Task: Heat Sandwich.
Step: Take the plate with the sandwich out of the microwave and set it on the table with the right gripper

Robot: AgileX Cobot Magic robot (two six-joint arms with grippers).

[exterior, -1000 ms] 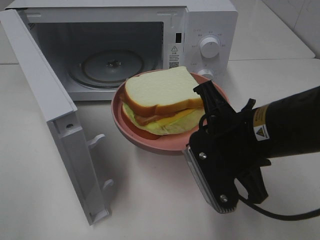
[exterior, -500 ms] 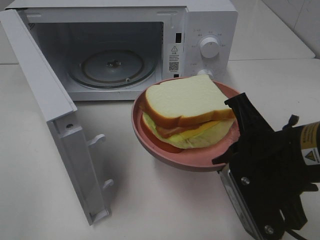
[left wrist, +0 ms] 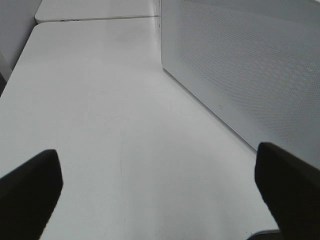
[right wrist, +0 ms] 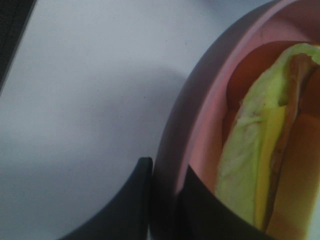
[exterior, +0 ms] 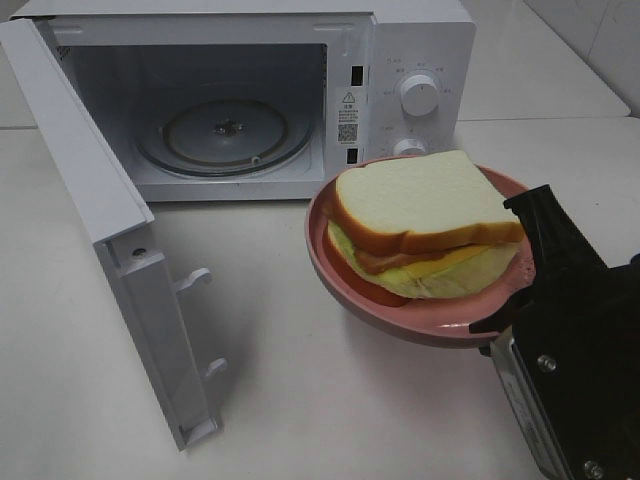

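Currently, the black right gripper point(right wrist: 162, 192) is pinching the rim of the round pink plate point(exterior: 400, 316), which is carrying the layered white-bread sandwich point(exterior: 425, 222) above the white desk point(exterior: 300, 390), just in front of the white microwave oven point(exterior: 240, 90) with its door point(exterior: 110, 230) hanging open. The black left gripper point(left wrist: 160, 185) is spreading its jaws wide over bare desk, gripping nothing.

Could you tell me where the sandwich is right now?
In the high view, the sandwich sits on the pink plate, right of centre, before the microwave controls.
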